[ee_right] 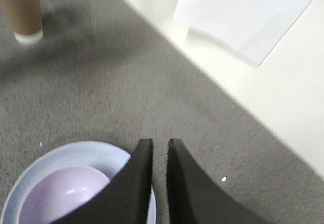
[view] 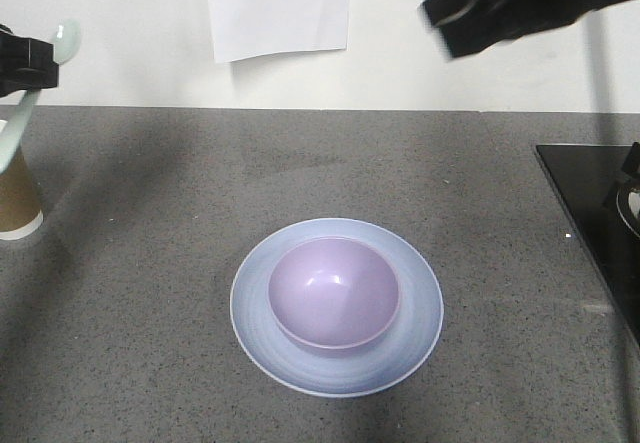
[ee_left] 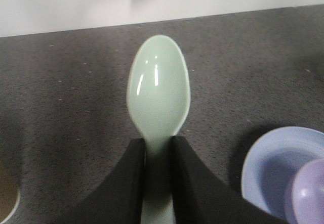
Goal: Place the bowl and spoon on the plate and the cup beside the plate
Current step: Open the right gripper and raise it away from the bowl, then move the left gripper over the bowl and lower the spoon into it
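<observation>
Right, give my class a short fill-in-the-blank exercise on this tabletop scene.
The purple bowl sits on the pale blue ____.
The left gripper is shut on the green ____.
Left of both dishes, the brown paper ____ stands on the counter.
Missing words: plate, spoon, cup.

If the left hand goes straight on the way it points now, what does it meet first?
No object, it seems: past the spoon held in the left hand, only bare grey countertop shows, then the white wall. Which comes first I cannot tell, as depth is unclear.
</observation>
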Robot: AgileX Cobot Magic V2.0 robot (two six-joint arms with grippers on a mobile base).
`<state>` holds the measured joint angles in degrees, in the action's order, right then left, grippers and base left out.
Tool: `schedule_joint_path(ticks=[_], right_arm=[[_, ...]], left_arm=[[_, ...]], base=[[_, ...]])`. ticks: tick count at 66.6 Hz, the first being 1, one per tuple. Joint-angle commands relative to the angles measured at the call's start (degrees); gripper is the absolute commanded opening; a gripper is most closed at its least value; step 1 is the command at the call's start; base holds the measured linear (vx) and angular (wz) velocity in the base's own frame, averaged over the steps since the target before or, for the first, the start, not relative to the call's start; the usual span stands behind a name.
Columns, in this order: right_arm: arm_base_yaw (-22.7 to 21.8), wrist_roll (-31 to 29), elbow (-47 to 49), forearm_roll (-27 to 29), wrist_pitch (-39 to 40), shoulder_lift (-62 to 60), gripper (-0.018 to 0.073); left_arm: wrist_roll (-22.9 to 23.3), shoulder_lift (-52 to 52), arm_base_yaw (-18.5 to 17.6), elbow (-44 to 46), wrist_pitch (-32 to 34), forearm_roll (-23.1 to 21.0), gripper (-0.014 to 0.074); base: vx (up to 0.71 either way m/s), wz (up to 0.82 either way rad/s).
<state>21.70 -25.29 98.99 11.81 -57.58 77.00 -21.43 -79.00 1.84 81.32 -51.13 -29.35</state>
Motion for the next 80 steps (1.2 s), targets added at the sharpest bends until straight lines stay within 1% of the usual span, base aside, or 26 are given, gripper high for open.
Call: schedule_joint_path(ticks=[1, 6, 11, 15, 20, 24, 28, 33, 37, 45, 50, 54, 63, 71, 80], right_arm=[[-0.5, 2.6, 0.8, -1.7, 3.4, -6.6, -0.0011], [-0.5, 5.4, -4.2, -5.0, 2.9, -12.0, -0.0005], [-0.5, 8.5, -11.2, -8.9, 2.8, -18.0, -0.0004], [-0.5, 11.7, -19.8, -12.4, 4.3, -23.7, -0.0004], [-0.5, 14.7, -29.2, -15.4, 6.3, -29.9, -0.0004], [-0.5, 17.4, -36.7, -18.3, 8.2, -34.4, -0.0004], [-0.5, 20.4, -41.8, -20.1, 9.6, -38.1, -0.0004], [-0.5, 23.1, -48.1, -22.6, 11.3, -41.6, -0.0004], [-0.5, 24.7, -51.1, -23.9, 11.7, -43.7, -0.0004], [-0.5, 26.9, -55.3, -25.1, 11.8, -46.2, -0.0004], [-0.5, 27.3, -56.4, -25.5, 11.7, -46.8, -0.0004], [-0.5, 27.3, -56.9, -25.8, 11.6, -47.1, -0.0004], [-0.5, 27.3, -56.9, -25.8, 11.4, -47.2, -0.0003], [-0.5, 27.3, -56.9, -26.2, 11.4, -47.2, -0.0003], [-0.5, 27.3, -56.9, -26.2, 11.4, -47.2, -0.0003]], left_arm=[[-7.1, 1.7, 0.0, 1.5, -0.6, -10.3, -0.0006], [-12.6, 1.7, 0.0, 1.5, -3.8, -17.9, -0.0006], [-16.0, 1.7, -1.2, 1.5, -7.0, -22.9, -0.0006], [-17.8, 1.7, -3.2, 1.5, -8.7, -24.5, -0.0006], [-18.0, 1.7, -6.7, 1.5, -9.1, -24.6, -0.0006], [-18.0, 1.6, -10.0, 1.5, -8.4, -24.1, -0.0008], [-17.9, 1.6, -13.4, 1.5, -7.0, -23.1, -0.0008], [-17.5, 1.3, -17.7, 1.5, -5.2, -20.1, -0.0008], [-16.5, 0.6, -21.0, 1.5, -5.1, -18.2, -0.0008], [-12.3, -2.5, -27.1, 1.5, -4.8, -13.0, -0.0008], [-10.6, -4.6, -29.7, 1.5, -4.5, -9.4, -0.0008], [-8.6, -6.2, -31.3, 1.5, -4.3, -6.5, -0.0008], [-4.8, -9.7, -33.5, 1.5, -3.3, -2.4, -0.0008], [-2.9, -12.2, -34.2, 1.5, -4.2, -1.2, -0.0008], [-2.6, -14.3, -34.7, 1.5, -3.7, -0.6, -0.0008]], base=[[0.00, 0.00], [0.00, 0.00], [0.00, 0.00], [0.00, 0.00], [0.00, 0.00], [0.00, 0.00], [0.00, 0.00], [0.00, 0.00], [0.00, 0.00], [0.00, 0.00], [0.00, 0.00], [0.00, 0.00], [0.00, 0.00], [0.00, 0.00], [0.00, 0.00]])
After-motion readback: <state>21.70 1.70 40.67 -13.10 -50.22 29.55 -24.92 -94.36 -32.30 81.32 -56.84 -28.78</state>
